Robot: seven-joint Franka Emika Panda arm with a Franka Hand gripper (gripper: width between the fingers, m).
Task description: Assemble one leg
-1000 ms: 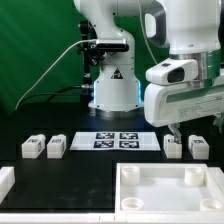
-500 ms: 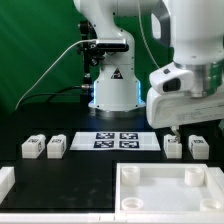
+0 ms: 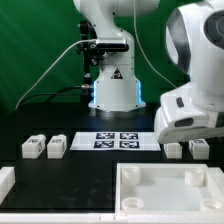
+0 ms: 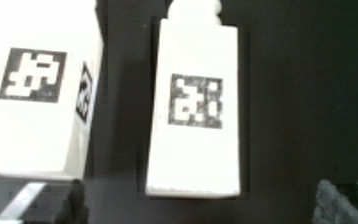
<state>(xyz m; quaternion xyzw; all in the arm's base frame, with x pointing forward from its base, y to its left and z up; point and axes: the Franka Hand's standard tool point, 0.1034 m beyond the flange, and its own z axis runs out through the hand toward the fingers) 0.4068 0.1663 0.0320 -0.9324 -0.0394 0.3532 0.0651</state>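
Arm [image 3: 196, 38]: rises from the base [image 3: 112, 88] at the back and arches over to the exterior view's right. The bulky white wrist housing hangs low over the table [image 3: 90, 175] with the tool end pointing down.

Gripper [image 4: 194, 204]: in the exterior view the housing hides the fingers. In the wrist view the fingertips [image 4: 30, 203] are two blurred grey shapes, set wide apart. Jaws spread, nothing pinched between them.

Leg [image 4: 197, 110]: a long white block lying flat on the black table, marker face up, near the centre of the wrist view. Its long axis runs away from the fingertips. Its near end sits in line with the gap between the two fingers, under the gripper. (Whether the tips are level with it or above it, I cannot tell.)

Neighbour leg [image 4: 34, 100]: lies parallel just beside the first, marker also up, with a dark strip of table between them. Not touching.

The exterior view shows two blocks under the wrist housing, the inner block [image 3: 172, 149] and the outer block [image 3: 199, 148]. Both rest on the table and are partly covered by the housing. Which of them is the centred one in the wrist view, I cannot tell.

Elsewhere:
- Two more legs, the far-left leg [image 3: 32, 148] and its mate [image 3: 56, 147], side by side on the exterior view's left, well apart from the gripper.
- The marker board [image 3: 115, 140] lies between the two pairs.
- The large rimmed panel [image 3: 150, 196] lies at the front.
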